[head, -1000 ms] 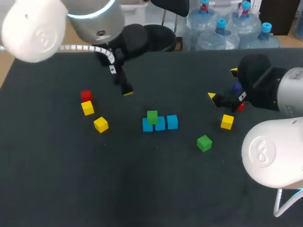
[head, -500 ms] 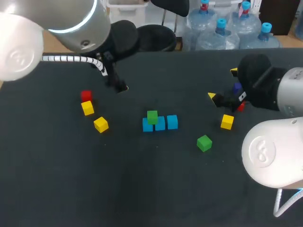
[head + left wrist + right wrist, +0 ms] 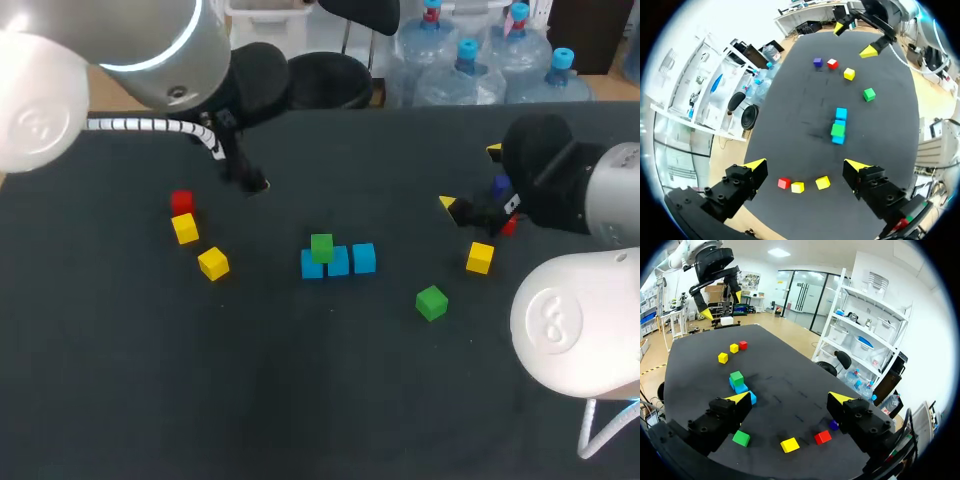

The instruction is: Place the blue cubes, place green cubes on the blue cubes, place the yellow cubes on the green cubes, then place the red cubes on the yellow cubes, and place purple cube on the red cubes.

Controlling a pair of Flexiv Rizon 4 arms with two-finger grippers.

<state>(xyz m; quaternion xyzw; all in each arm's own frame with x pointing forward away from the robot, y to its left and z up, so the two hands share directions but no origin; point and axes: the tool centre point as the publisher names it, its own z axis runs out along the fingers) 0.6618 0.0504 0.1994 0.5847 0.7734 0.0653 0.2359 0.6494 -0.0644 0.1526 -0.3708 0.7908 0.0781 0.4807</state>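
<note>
Both wide and empty: left hand, right hand. Loose green cube lies near right hand; centre over it, grip flat faces, seat squarely on blue cubes ahead.

The light is bright and even, and it falls from above. The dark table soaks it up and gives back no shine, so there is no glare on it. The little cubes show up in strong, clear colours against it. The loose green cube has only a small, soft shadow tucked close beside it. The left arm's white shell and the right arm's white shell catch the most light and look pale and glowing.
</note>
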